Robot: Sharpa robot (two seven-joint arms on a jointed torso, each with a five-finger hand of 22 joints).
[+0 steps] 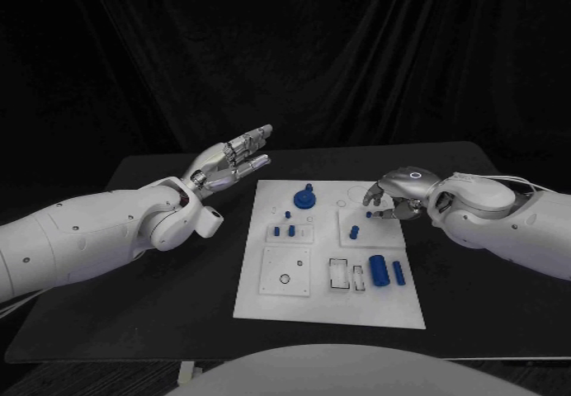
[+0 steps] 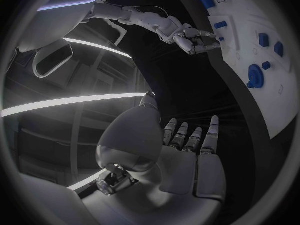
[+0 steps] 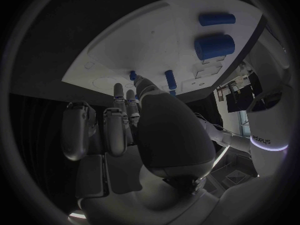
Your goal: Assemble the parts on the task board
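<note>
Black table (image 1: pixel 155 289), white task board (image 1: pixel 327 309) (black curtain (image 1: pixel 333 66) behind), left hand (image 1: pixel 232 161) fingers spread, right hand (image 1: pixel 398 194) grip unclear

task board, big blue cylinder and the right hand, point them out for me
task board (image 1: pixel 357 309), head view, bare near edge of the white plate
big blue cylinder (image 1: pixel 379 271), head view, middle of its side
right hand (image 1: pixel 396 198), head view, back of the hand

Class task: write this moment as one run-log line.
left hand: open, raised beside task board | right hand: fingertips at small blue peg, grip unclear
</note>
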